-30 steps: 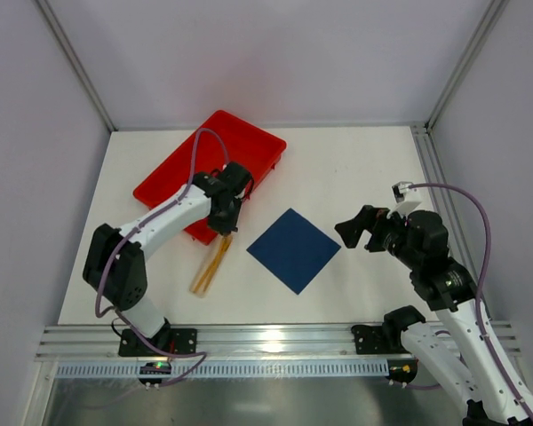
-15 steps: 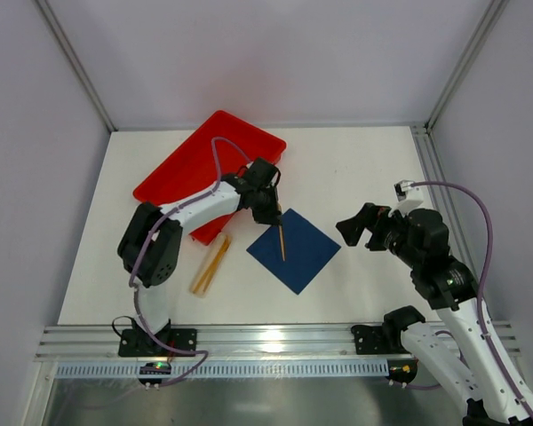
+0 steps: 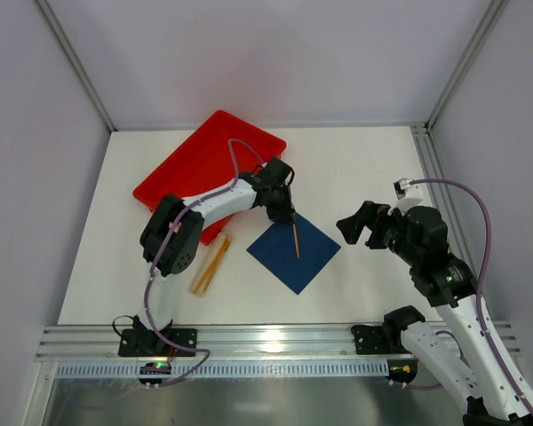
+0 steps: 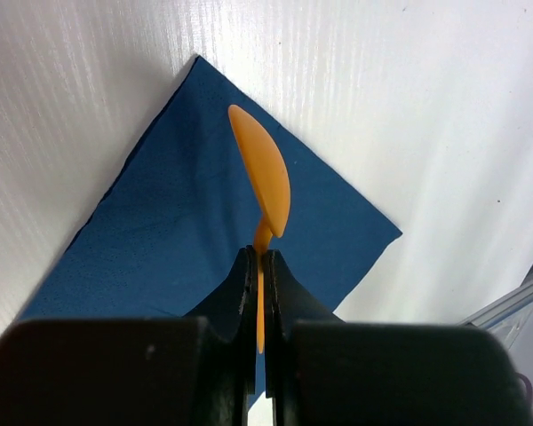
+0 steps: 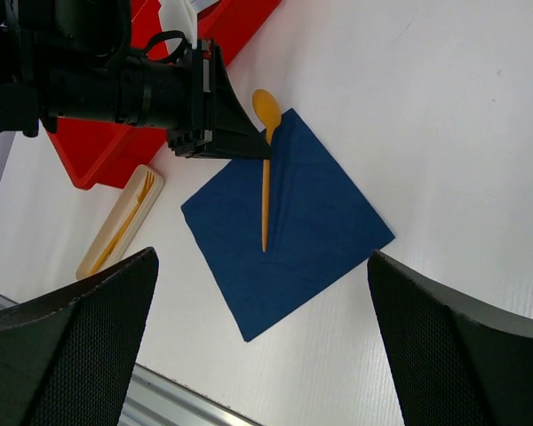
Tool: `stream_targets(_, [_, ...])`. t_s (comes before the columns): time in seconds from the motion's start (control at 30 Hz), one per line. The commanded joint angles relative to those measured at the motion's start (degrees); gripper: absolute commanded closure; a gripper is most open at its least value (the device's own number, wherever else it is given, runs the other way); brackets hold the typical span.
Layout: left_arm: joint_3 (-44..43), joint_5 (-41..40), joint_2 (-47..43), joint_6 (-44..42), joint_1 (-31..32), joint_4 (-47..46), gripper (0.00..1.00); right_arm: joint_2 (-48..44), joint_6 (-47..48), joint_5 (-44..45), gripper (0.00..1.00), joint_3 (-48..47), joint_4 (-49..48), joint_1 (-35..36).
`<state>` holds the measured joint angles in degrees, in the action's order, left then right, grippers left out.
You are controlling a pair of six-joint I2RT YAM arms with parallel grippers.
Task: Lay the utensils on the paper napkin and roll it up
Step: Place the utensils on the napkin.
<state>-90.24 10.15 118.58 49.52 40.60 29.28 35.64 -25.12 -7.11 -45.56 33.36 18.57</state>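
Note:
The navy paper napkin (image 3: 293,253) lies flat on the white table, in front of the red tray. My left gripper (image 3: 289,211) is shut on an orange spoon (image 3: 296,240) near its neck and holds it low over the napkin's far half. In the left wrist view the spoon (image 4: 262,182) sticks out past the shut gripper (image 4: 260,266) over the napkin (image 4: 160,231). In the right wrist view the spoon (image 5: 265,195) lies along the napkin (image 5: 315,231). An orange fork (image 5: 127,217) lies apart at the left. My right gripper (image 3: 355,226) is wide open and empty, right of the napkin.
The red tray (image 3: 195,164) stands at the back left, with the left arm reaching across its near corner. A pale beige strip (image 3: 210,264) lies left of the napkin and carries the fork. A metal rail (image 3: 275,342) runs along the near edge.
My left gripper has moved right from above the beige strip to over the napkin, carrying the orange spoon. The right arm has barely moved.

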Motion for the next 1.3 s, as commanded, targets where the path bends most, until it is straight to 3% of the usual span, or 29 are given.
stream_targets(0.0, [-2.31,0.57,1.55,0.05,0.18,-0.71,1.0,-0.39,1.31,1.4,0.0,-2.08,-0.32,-0.11])
stream_targets(0.4, [-3.9,-0.4,4.37,-1.0,0.18,2.27,0.99,-0.83,1.83,2.1,0.0,-1.99,-0.14,-0.2])
stream_targets(0.53, [-3.98,0.13,4.64,-1.79,0.09,3.06,0.9,-0.83,1.92,2.11,0.0,-1.9,-0.23,-0.02])
stream_targets(0.9, [-4.33,0.48,2.97,-2.41,0.18,4.03,0.8,-1.27,2.01,2.54,0.0,-1.9,0.03,-0.11])
stream_targets(1.03, [-4.51,0.39,0.34,-2.76,0.18,5.09,0.7,-1.27,2.19,2.72,0.0,-2.16,0.3,-0.11])
stream_targets(1.27, [-3.98,-2.41,-5.37,-4.69,0.27,9.04,0.65,-1.19,1.83,2.63,0.0,-2.16,0.3,-0.11])
